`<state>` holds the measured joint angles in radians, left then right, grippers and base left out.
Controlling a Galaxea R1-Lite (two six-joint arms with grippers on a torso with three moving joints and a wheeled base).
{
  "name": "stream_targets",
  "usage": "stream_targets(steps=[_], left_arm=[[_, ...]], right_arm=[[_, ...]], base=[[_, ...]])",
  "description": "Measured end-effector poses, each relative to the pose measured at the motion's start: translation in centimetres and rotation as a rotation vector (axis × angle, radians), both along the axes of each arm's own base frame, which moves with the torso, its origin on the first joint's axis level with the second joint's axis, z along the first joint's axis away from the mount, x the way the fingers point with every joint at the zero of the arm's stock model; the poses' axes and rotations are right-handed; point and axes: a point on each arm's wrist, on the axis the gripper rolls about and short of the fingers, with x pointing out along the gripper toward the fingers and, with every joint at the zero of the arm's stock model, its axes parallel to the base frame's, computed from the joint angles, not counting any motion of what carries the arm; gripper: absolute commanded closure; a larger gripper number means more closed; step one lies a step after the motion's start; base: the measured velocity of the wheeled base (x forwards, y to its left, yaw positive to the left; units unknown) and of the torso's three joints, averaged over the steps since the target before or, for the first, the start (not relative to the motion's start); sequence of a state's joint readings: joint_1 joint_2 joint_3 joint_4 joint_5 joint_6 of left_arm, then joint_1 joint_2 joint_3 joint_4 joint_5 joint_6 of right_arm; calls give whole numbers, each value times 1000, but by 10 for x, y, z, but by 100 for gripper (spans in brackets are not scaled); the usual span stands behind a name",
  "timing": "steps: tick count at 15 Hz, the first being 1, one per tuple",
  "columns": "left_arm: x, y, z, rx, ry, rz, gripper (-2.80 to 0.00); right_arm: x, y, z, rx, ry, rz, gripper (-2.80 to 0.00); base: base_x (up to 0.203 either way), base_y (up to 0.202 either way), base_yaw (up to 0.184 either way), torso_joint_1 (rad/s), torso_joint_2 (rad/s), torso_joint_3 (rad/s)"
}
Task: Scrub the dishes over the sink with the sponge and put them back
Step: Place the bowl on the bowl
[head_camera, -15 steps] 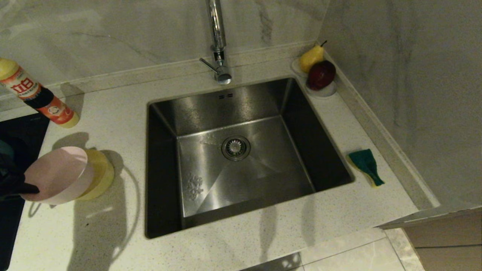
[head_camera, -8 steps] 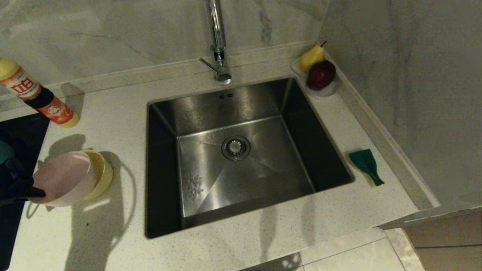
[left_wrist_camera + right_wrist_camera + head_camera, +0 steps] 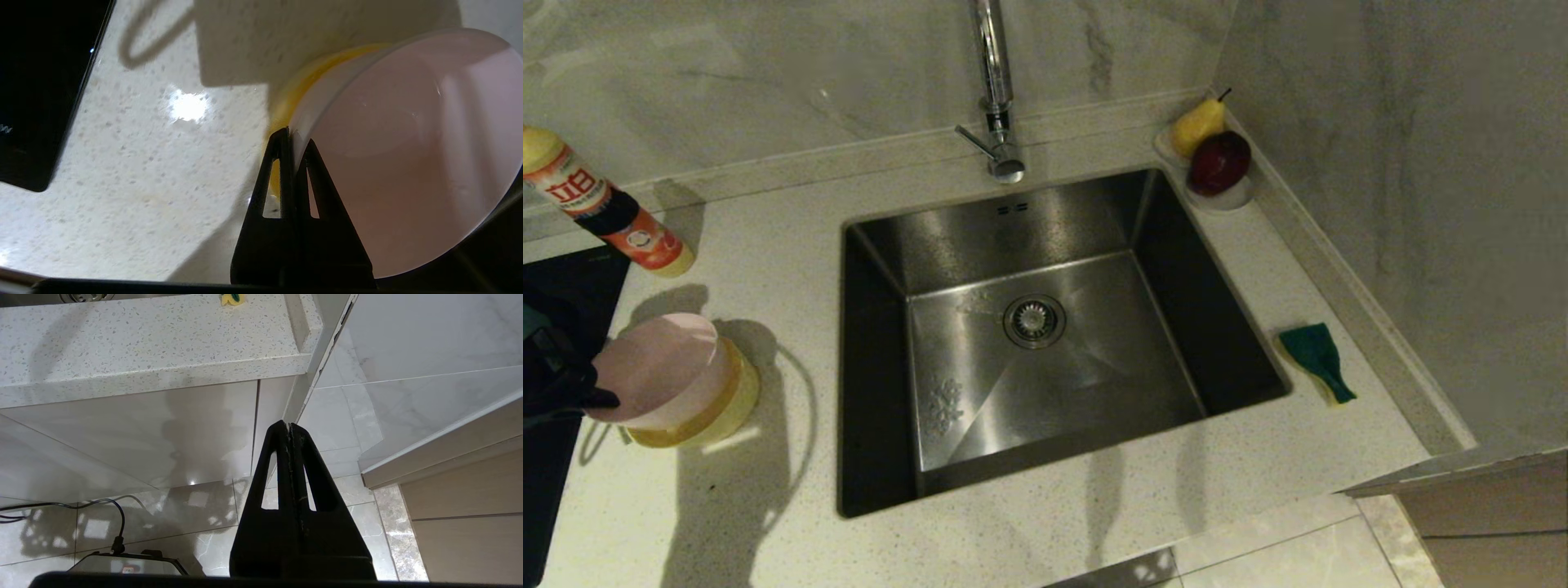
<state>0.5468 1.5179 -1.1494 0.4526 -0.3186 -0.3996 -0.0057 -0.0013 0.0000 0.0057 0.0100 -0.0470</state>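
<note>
From the head view, my left pincer is at the far left edge of the worktop, pinching the rim of the pink bowl. A second ago that bowl was tipped well up on its side, its mouth turned toward me; now it has swung back and is dropping into the yellow bowl, nearly nested though still a little tilted. I take this as the put-back step for the pink bowl, almost done; what it needs next is for me to let go once it sits flat. The sink holds no dish, and the sponge lies green side up on the worktop right of the sink, well apart from me. I cannot see a blue bowl here.

From my left wrist, the pincer is pressed onto the pink bowl's thin rim, one finger inside and one outside, with a sliver of the yellow bowl behind it.

From my right wrist, the right pincer is pressed together on nothing, parked below the worktop's edge.
</note>
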Motion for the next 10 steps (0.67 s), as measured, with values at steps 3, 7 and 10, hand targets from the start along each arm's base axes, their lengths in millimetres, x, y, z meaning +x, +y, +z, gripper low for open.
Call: stream_targets(steps=[3, 7, 10], left_arm=[[2, 0, 2, -10, -9, 1, 0], [1, 0, -5, -6, 7, -1, -280], [1, 0, -5, 4, -10, 2, -280]], right_arm=[[0, 0, 0, 0, 0, 0, 0], [0, 0, 0, 0, 0, 0, 0], [0, 0, 0, 0, 0, 0, 0]], base=[[0, 0, 0, 0, 0, 0], [0, 0, 0, 0, 0, 0], [0, 0, 0, 0, 0, 0]])
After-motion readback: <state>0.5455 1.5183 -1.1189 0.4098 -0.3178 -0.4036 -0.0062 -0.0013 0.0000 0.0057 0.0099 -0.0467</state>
